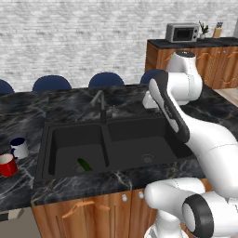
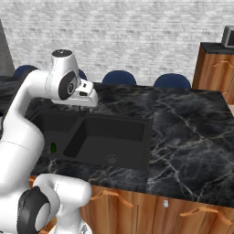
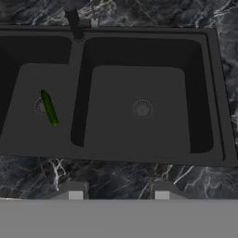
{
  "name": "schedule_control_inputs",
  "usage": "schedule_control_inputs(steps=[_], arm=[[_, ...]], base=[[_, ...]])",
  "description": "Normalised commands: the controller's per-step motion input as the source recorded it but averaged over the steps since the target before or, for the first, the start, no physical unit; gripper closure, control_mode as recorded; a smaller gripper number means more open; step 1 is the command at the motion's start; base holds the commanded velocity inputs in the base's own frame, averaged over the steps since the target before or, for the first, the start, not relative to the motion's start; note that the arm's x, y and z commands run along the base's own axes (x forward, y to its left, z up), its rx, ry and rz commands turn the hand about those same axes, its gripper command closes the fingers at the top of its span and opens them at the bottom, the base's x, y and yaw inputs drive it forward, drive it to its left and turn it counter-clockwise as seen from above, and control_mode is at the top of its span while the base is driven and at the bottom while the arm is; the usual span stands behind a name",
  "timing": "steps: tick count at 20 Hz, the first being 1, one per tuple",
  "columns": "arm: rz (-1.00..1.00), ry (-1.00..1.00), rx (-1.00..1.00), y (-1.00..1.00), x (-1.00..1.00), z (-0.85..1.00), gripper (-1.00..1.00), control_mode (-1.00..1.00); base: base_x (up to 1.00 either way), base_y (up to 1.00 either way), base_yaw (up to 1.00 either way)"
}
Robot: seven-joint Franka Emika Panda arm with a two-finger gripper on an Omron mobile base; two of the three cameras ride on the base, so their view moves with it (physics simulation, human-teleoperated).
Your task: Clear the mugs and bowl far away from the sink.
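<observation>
Gripper [image 3: 118, 193] fingers apart, empty; two-basin sink [image 3: 204, 93], one cucumber [image 3: 49, 108]; two mugs [image 1: 13, 157].

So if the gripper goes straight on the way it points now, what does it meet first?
Probably the floor of the sink's right basin, near its drain. The gripper, jaws apart and holding nothing, looks down into that basin. The green vegetable lies in the other basin, off this line. Depth is hard to judge.

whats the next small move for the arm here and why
Probably swing the gripper left toward the red mug and white mug. Its jaws stand apart with nothing between them, hanging above the sink, while both mugs sit on the counter left of the basin, untouched.
</observation>
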Motion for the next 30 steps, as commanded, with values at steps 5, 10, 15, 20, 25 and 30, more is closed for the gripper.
schedule_control_inputs(steps=[5, 10, 15, 20, 25, 30], arm=[[0.0, -0.06, 0.0, 0.0, -0.22, 0.02, -1.0, -1.0], [0.0, -0.24, -0.02, 0.01, -0.49, 0.06, -1.0, -1.0], [0.0, -0.12, -0.01, 0.0, -0.48, 0.19, -1.0, -1.0], [0.0, -0.08, 0.0, 0.02, -0.47, 0.28, -1.0, -1.0], [0.0, -0.03, 0.0, 0.0, -0.49, 0.49, -1.0, -1.0], [0.0, -0.01, 0.0, 0.01, -0.43, 0.36, -1.0, -1.0]], base=[[0.0, 0.0, 0.0], [0.0, 0.0, 0.0], [0.0, 0.0, 0.0], [0.0, 0.0, 0.0], [0.0, 0.0, 0.0], [0.0, 0.0, 0.0]])
